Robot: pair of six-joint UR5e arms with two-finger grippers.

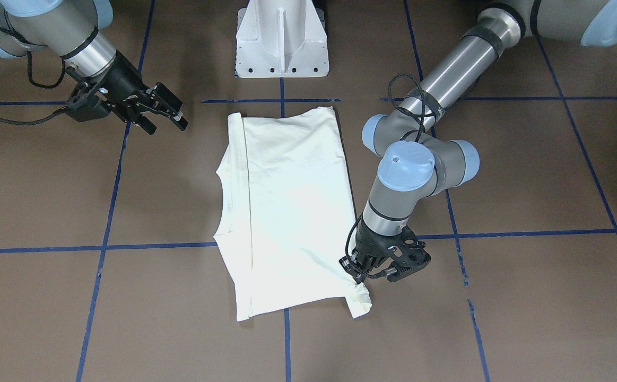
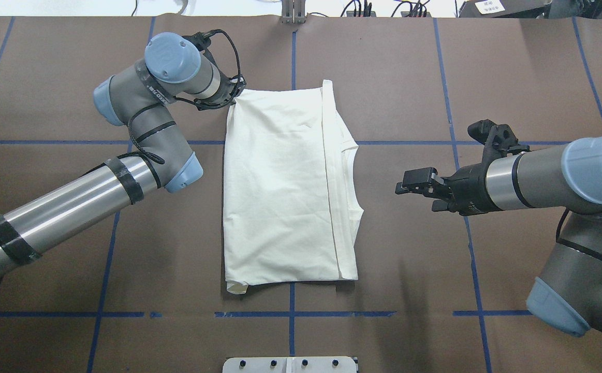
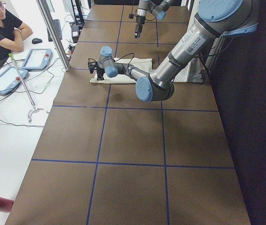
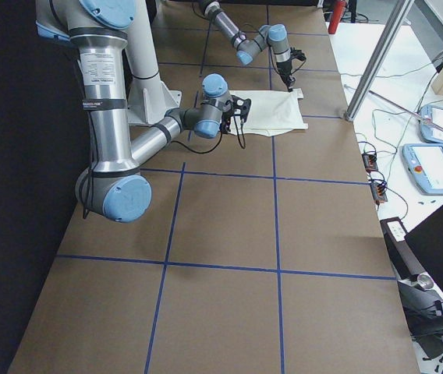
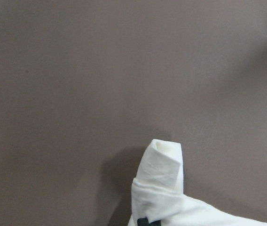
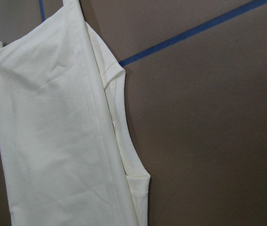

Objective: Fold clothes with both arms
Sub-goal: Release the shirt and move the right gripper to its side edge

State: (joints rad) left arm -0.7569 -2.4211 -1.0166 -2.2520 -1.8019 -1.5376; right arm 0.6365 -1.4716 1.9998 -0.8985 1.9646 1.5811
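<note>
The cream-white shirt (image 2: 280,191) lies folded in a tall rectangle at the table's middle, plain side up, with its neckline toward my right arm. In the front-facing view the shirt (image 1: 287,212) has one far corner slightly lifted. My left gripper (image 2: 231,97) points down at that corner and is shut on it. The left wrist view shows the pinched, rolled corner of the shirt (image 5: 164,174) above a black fingertip (image 5: 143,221). My right gripper (image 2: 420,192) hovers open to the shirt's right, apart from it, and its wrist view looks onto the shirt (image 6: 53,141).
The white pedestal base (image 1: 281,42) stands at the robot's edge of the brown table (image 2: 435,77), which is crossed by blue tape lines. A person (image 3: 2,28) sits beyond the far edge beside tablets (image 3: 37,58) and a metal pole (image 3: 53,33).
</note>
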